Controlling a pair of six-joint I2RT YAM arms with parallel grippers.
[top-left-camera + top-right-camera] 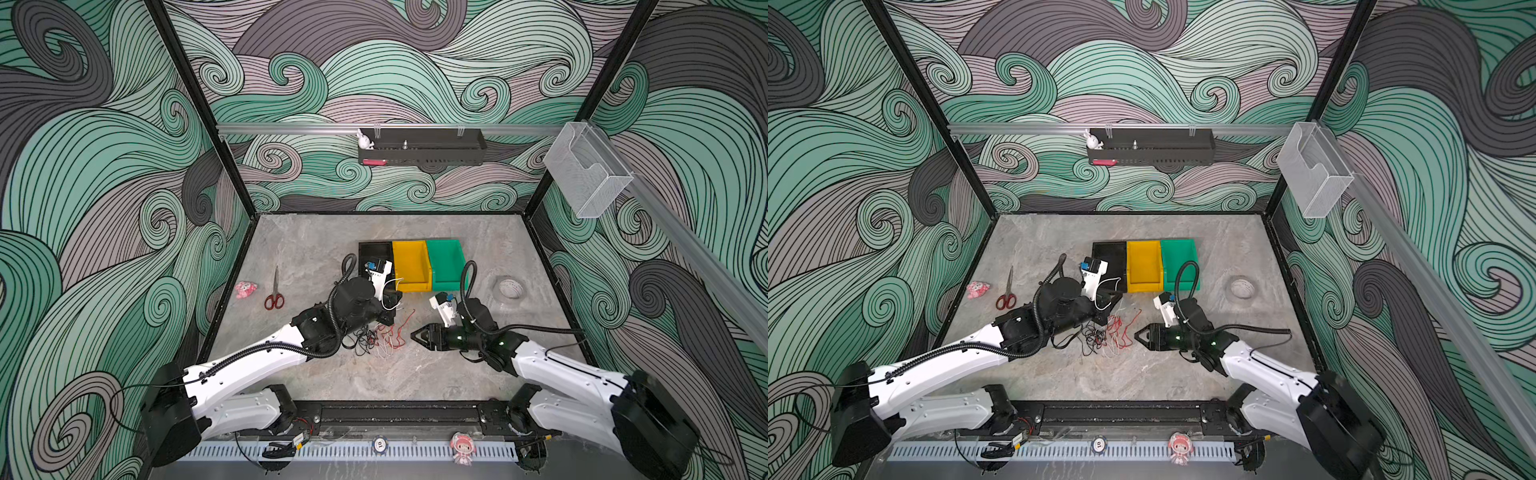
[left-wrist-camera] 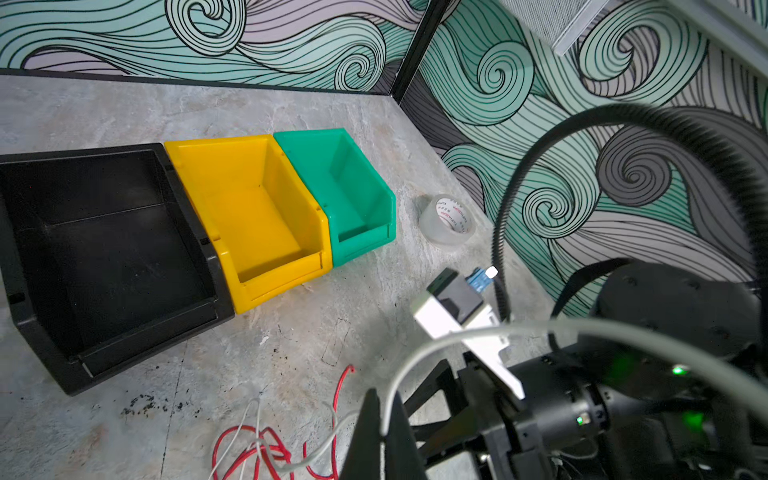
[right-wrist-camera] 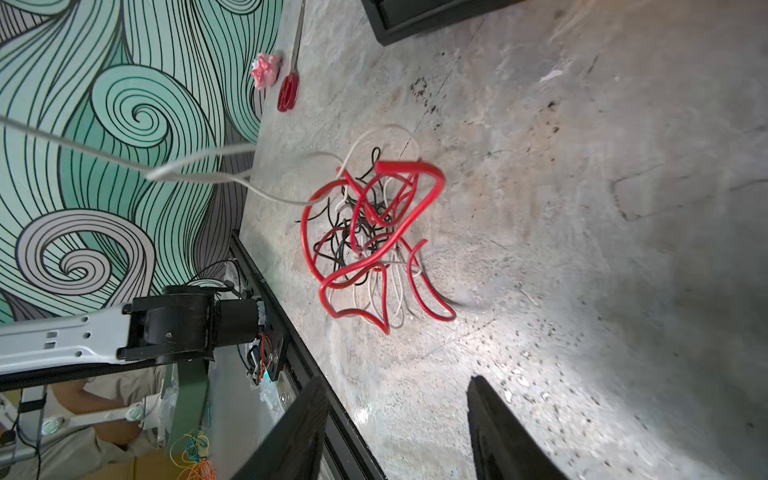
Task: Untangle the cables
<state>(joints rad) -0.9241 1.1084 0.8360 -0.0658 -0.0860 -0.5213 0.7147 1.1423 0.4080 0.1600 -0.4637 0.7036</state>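
The cables (image 1: 382, 337) (image 1: 1109, 337) lie as a tangle of thin red, black and white wires on the table between my two arms. In the right wrist view the knot (image 3: 374, 241) sits ahead of my right gripper (image 3: 399, 415), which is open with nothing between its fingers; in both top views it (image 1: 415, 336) (image 1: 1139, 336) points at the tangle from the right. My left gripper (image 2: 382, 419) (image 1: 392, 305) is shut on a white cable (image 2: 398, 380), which arcs up from its fingertips. That white strand (image 3: 199, 172) runs raised from the knot toward the left arm.
A black bin (image 1: 374, 246), a yellow bin (image 1: 411, 249) and a green bin (image 1: 446, 244) stand side by side behind the tangle. Red-handled scissors (image 1: 274, 291) and a pink toy (image 1: 246, 289) lie at the left. A roll of clear tape (image 1: 510, 287) sits at the right.
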